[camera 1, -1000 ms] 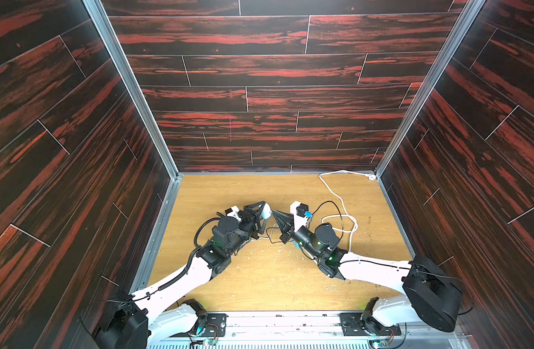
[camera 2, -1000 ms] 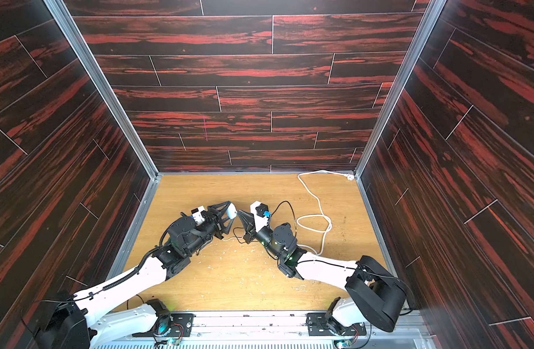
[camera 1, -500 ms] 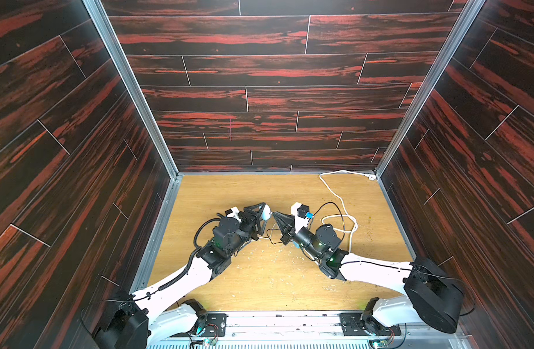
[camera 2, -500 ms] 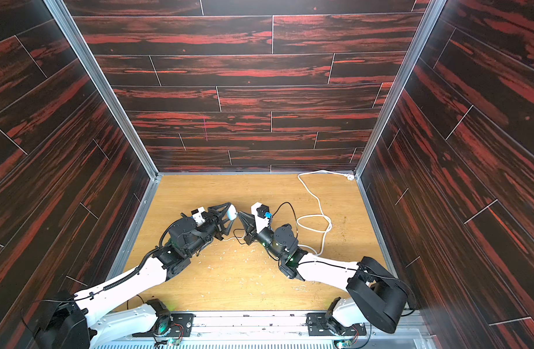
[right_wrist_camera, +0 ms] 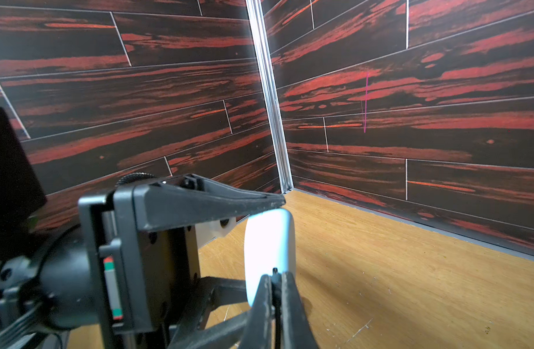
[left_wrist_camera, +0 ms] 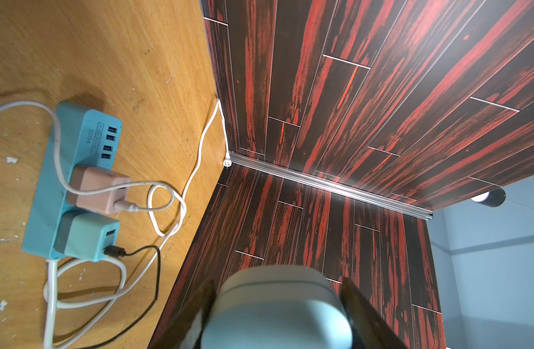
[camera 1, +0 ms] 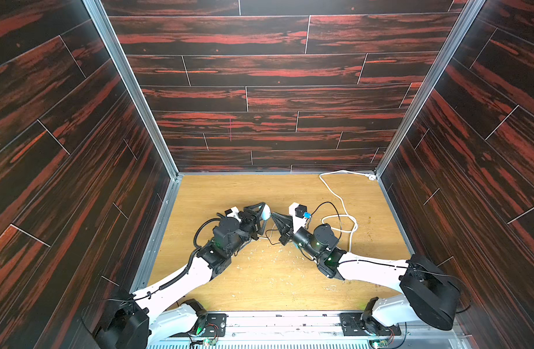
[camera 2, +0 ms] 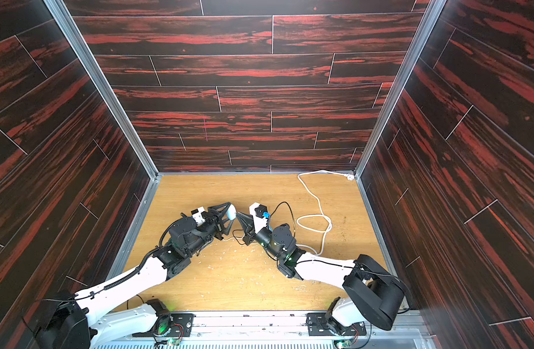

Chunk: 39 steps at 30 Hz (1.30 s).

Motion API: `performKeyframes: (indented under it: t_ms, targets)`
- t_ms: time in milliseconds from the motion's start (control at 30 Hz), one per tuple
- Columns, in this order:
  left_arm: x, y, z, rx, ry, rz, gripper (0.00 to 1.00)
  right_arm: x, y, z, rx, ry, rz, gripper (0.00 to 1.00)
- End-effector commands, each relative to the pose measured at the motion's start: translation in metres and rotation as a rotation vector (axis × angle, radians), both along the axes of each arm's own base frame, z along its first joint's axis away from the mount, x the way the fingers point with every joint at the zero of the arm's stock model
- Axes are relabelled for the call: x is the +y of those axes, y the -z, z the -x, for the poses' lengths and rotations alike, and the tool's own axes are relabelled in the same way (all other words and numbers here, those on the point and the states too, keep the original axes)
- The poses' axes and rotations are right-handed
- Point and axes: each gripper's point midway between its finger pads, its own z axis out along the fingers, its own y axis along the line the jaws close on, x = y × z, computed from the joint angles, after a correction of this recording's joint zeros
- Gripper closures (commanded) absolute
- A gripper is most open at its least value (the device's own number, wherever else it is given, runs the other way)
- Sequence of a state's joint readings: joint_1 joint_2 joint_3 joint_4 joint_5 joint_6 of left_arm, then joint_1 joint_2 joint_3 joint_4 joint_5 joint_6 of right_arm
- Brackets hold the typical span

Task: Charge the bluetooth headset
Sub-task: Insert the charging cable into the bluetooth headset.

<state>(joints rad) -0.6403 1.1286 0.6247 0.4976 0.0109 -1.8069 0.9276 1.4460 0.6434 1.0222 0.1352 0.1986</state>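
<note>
nothing moved; left hand (camera 1: 263, 215) holds case (camera 1: 267, 210), right hand (right_wrist_camera: 276, 275) cable (right_wrist_camera: 277, 305)

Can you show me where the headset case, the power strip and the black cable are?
headset case (left_wrist_camera: 277, 314): left wrist view, on its pale rounded shell.
power strip (left_wrist_camera: 40, 211): left wrist view, on its bare blue side.
black cable (left_wrist_camera: 114, 250): left wrist view, on its plug end.

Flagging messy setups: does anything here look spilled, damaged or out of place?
Small white flecks are scattered over the middle of the light wooden tabletop, like chipped debris; their source is unclear. The white power cord lies loosely looped. Nothing else stands out.
</note>
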Motion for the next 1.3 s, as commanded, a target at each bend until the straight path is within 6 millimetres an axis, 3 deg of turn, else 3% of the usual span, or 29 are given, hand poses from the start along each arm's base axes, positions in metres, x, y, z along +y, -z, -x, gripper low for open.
performKeyframes:
  t_ms: [0, 433, 600, 1033, 1267]
  targets:
    - [-0.010, -0.016, 0.003, -0.044, 0.049, 0.026, 0.89, 0.005, -0.018, -0.002, -0.032, 0.002, -0.038, 0.99]
    - [-0.017, -0.019, 0.004, -0.051, 0.086, 0.052, 0.92, 0.005, -0.035, -0.010, -0.089, 0.045, -0.058, 0.99]
    - [-0.020, -0.026, 0.004, -0.070, 0.097, 0.057, 1.00, 0.012, -0.023, -0.015, -0.079, 0.050, -0.026, 0.99]
    - [-0.029, -0.034, 0.006, -0.099, 0.150, 0.010, 1.00, 0.037, -0.002, -0.015, -0.030, -0.034, 0.050, 1.00]
    - [-0.032, -0.041, 0.012, -0.132, 0.185, -0.033, 1.00, 0.034, 0.000, -0.010, 0.020, -0.093, 0.041, 1.00]
